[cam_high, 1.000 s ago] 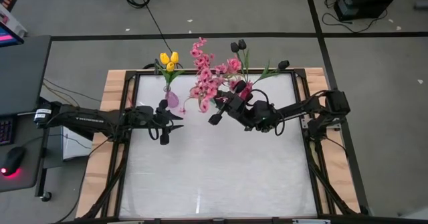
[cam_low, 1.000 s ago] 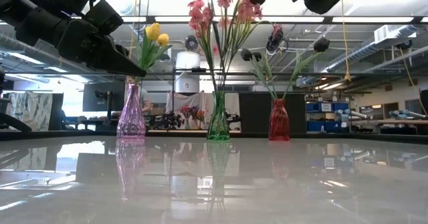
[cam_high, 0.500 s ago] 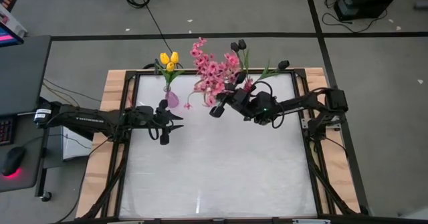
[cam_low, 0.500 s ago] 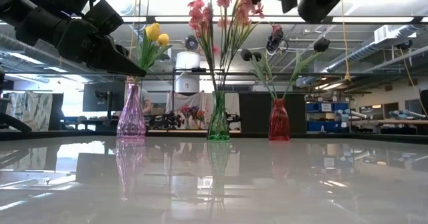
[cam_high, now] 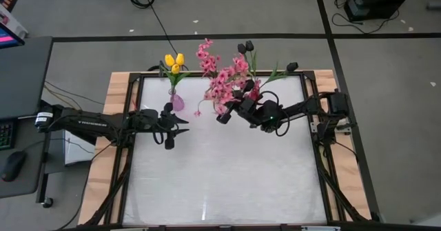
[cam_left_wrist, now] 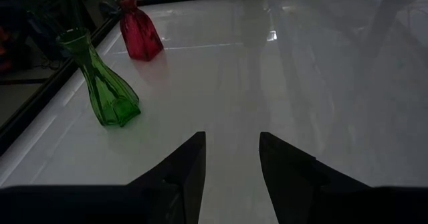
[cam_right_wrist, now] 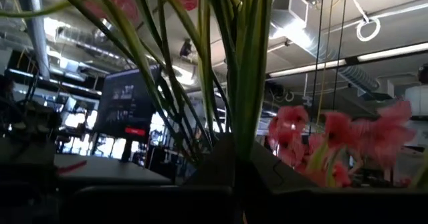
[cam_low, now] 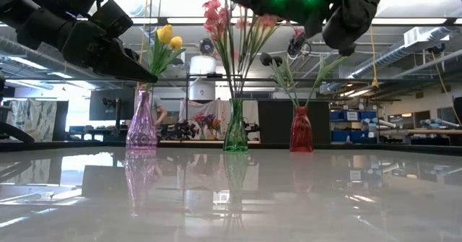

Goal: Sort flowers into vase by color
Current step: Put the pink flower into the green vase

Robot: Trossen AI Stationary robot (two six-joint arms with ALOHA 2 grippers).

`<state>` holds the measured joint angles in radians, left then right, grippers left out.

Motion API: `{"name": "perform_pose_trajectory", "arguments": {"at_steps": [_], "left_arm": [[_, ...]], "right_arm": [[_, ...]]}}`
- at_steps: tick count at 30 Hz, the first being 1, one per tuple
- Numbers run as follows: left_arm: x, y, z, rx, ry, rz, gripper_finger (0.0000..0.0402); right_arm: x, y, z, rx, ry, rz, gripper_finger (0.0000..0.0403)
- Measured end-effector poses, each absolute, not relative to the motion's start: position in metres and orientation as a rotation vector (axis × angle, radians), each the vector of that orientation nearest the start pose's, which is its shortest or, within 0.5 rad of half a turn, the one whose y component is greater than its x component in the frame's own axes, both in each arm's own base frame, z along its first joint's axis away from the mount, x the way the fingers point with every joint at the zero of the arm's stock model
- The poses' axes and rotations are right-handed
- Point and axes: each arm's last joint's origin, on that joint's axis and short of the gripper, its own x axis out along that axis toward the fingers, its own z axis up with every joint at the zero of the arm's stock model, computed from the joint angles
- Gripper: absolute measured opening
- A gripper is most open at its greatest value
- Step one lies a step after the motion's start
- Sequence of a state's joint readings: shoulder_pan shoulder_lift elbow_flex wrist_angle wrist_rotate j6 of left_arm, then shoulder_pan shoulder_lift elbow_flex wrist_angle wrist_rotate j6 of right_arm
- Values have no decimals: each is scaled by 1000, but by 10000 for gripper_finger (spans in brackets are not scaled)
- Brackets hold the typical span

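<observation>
The near part of the table lies bare and glossy, with no loose stems on it that I can see, so the sorting looks close to finished. Farther in, the left gripper hangs above the table on the left side, just in front of the purple vase, its fingers partly apart and holding nothing; it seems to be waiting. Level with it on the other side, the right gripper reaches toward the middle of the back row, its fingers closed on a bunch of green stems, with the pink blossoms just beyond it and above the green vase. I judge this bunch is being settled into that vase, though I cannot tell whether the stems are fully seated. Along the far edge the yellow tulips already stand in the purple vase, and the dark tulips in the red vase. What appears left is to let go of the pink bunch and pull clear.
</observation>
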<state>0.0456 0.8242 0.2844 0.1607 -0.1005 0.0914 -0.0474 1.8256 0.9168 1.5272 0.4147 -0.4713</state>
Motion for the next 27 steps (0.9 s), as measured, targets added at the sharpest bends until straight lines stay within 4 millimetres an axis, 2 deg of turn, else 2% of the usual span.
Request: {"name": "perform_pose_trajectory", "arguments": {"at_steps": [5, 27], "left_arm": [[171, 11, 187, 101, 386, 127, 146], [171, 11, 187, 100, 386, 127, 146]], "right_arm": [[358, -28, 250, -333, -466, -584, 13], [361, -30, 243, -312, -404, -588, 13]]}}
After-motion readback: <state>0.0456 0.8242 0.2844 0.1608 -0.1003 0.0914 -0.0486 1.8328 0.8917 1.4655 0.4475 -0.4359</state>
